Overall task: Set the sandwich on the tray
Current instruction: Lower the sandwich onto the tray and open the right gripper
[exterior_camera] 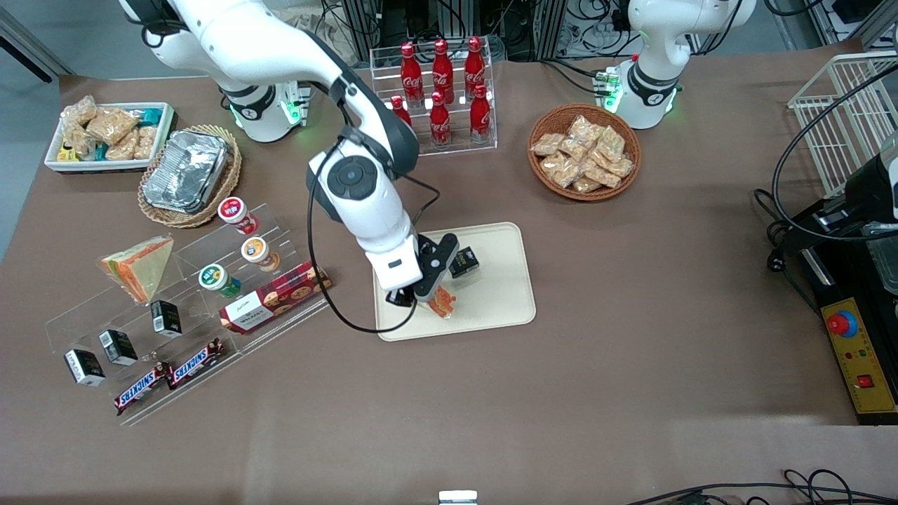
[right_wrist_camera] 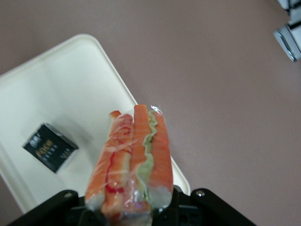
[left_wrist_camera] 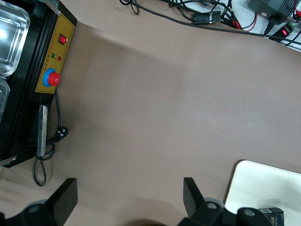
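My right gripper point(exterior_camera: 429, 297) hangs well above the cream-beige tray point(exterior_camera: 501, 294), near the tray's edge closest to the front camera. It is shut on the clear-wrapped sandwich point(exterior_camera: 443, 303), whose orange, red and green layers stick out past the fingers in the right wrist view point(right_wrist_camera: 134, 155). Both fingers press the wrap from either side, with the gripper point(right_wrist_camera: 129, 209) at the sandwich's base. The tray point(right_wrist_camera: 56, 89) lies directly beneath the sandwich. The sandwich does not touch the tray.
A small black box point(exterior_camera: 464, 261) lies on the tray beside the gripper. Toward the working arm's end stands a clear acrylic shelf point(exterior_camera: 175, 308) with a yellowish triangular sandwich point(exterior_camera: 140, 265), cups, a cookie box and Snickers bars. A cola bottle rack point(exterior_camera: 440, 88) and a snack basket point(exterior_camera: 584, 151) stand farther from the camera.
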Available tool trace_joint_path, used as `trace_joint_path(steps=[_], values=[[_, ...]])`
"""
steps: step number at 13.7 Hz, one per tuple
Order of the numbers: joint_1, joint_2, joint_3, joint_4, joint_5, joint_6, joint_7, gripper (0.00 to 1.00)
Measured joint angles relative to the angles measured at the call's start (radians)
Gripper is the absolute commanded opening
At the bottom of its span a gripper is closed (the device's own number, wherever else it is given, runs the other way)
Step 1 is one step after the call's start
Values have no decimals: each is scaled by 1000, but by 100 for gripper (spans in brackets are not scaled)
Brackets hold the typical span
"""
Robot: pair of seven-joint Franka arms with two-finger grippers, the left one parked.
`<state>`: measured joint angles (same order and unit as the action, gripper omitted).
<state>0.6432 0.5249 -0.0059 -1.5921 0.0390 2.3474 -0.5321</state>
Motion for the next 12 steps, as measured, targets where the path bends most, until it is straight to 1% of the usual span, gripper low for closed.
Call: trace_joint_path(steps=[2,3,6,10,12], values=[[1,27,0,0,-2,3,-86,0],[1,45,0,0,-2,17,-154,0],[0,104,-2,1,-2,100,-341,0],[7,188,-1,1,-2,251,-467,0],[6,220,-1,2,-2,292,-498,0]])
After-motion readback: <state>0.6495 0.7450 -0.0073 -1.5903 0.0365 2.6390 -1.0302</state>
